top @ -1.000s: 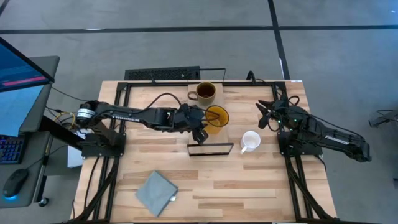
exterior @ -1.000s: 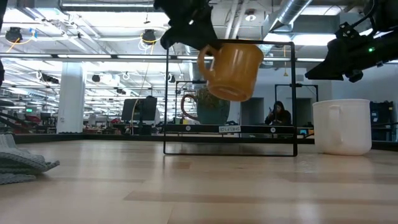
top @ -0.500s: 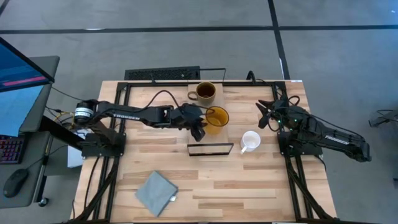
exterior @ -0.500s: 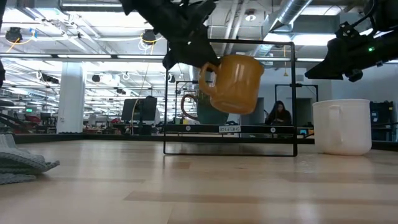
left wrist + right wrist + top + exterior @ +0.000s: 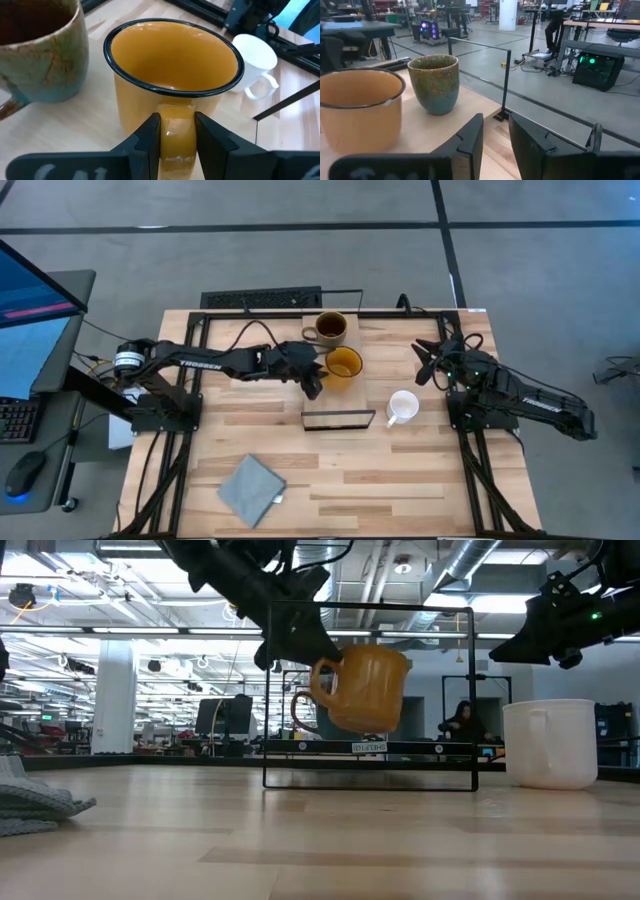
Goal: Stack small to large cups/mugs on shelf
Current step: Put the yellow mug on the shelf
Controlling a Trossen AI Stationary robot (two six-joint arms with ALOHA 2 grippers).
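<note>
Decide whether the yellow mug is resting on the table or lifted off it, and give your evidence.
Lifted. In the low view the yellow mug hangs clear above the table, slightly tilted, with the left gripper clamped on its handle.

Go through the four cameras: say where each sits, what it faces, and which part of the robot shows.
High: overhead, straight down on the table; both arms.
Low: table height, level toward the room; left end effector carrying the yellow mug.
Left wrist: on the left arm, fingers clamping that mug's handle.
Right wrist: on the parked right arm, its fingers in front.
Shared: yellow mug, all four.
</note>
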